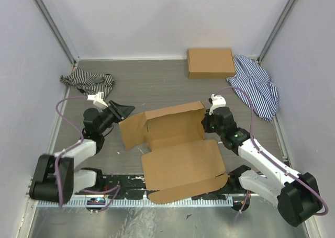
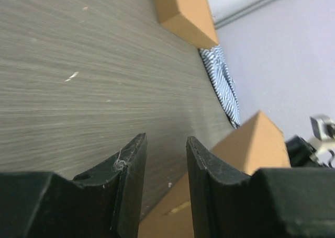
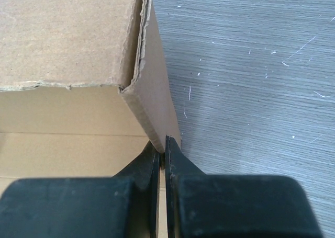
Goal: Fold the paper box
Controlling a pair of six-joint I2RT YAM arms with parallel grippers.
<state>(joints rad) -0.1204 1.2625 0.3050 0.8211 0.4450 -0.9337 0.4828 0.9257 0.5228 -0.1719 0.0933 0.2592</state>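
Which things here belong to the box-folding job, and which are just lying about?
In the job:
paper box, partly folded
right gripper, shut on its side wall
left gripper, open, near its left flap

Lying about:
other cardboard box at the back
dark striped cloth, far left
blue striped cloth, far right

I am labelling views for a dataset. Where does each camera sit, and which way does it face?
Top external: above and behind, looking down on the table; left arm, right arm, paper box between them.
Left wrist: facing across the table to the far right; left jaws apart.
Right wrist: looking down along the right jaws, pinched on the paper box wall.
Shared: top and left wrist show the plain cardboard box and blue striped cloth.
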